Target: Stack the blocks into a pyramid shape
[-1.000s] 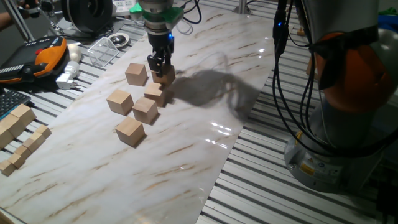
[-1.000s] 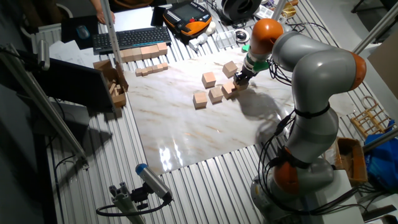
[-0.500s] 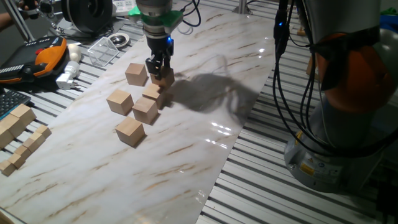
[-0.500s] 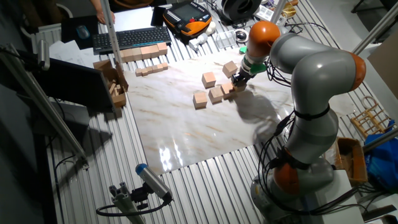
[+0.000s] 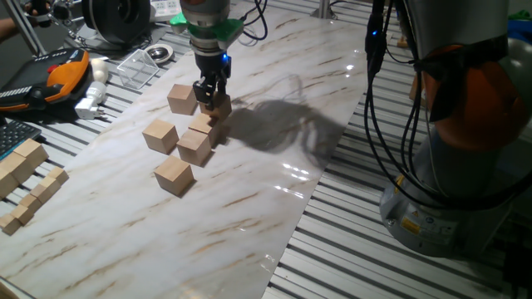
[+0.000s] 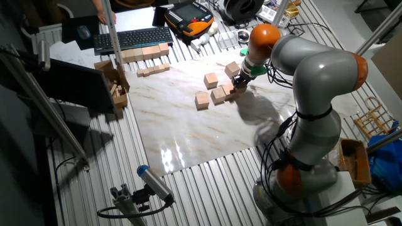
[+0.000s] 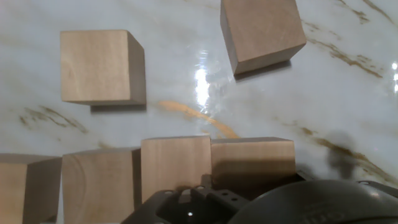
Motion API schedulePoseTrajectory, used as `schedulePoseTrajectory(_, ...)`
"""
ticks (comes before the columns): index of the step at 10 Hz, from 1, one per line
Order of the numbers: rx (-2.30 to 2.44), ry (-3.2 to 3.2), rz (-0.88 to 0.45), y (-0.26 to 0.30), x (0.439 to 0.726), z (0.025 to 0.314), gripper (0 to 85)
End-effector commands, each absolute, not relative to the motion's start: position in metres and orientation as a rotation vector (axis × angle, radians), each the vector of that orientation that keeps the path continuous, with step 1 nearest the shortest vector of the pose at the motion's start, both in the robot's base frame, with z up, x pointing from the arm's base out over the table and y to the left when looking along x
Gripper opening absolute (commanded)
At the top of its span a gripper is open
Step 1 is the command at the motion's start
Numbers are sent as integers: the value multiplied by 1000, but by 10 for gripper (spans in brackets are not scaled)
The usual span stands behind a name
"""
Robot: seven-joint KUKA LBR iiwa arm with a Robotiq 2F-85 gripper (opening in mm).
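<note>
A glossy marble-patterned sheet (image 5: 274,141) with tan veins covers the middle of a table of ribbed grey aluminium slats (image 5: 391,266), and overhead light glares off it in white patches. At the far edge lie a black keyboard (image 6: 129,39), an orange-and-black pendant (image 6: 191,14) and a clear plastic tray (image 5: 137,66). Rows of small pale wooden pieces (image 5: 25,178) sit along one side. A dark panel (image 6: 69,88) on metal struts stands nearby.

Black keyboard (image 6: 129,38) beside orange-black pendant (image 6: 191,17); pale wood cubes (image 5: 25,187) at marble slab (image 5: 249,208) edge; clear plastic box (image 5: 140,66) nearby
</note>
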State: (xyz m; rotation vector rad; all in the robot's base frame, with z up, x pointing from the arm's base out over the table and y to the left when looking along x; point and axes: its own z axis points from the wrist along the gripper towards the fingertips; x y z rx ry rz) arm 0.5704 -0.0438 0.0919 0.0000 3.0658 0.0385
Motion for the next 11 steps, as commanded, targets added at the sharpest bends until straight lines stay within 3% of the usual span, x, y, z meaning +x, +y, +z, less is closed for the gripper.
schedulePoseTrajectory(1,1,3066,43,-44,570,90,0)
schedulePoseTrajectory(11,4,3064,59,-38,570,82,0)
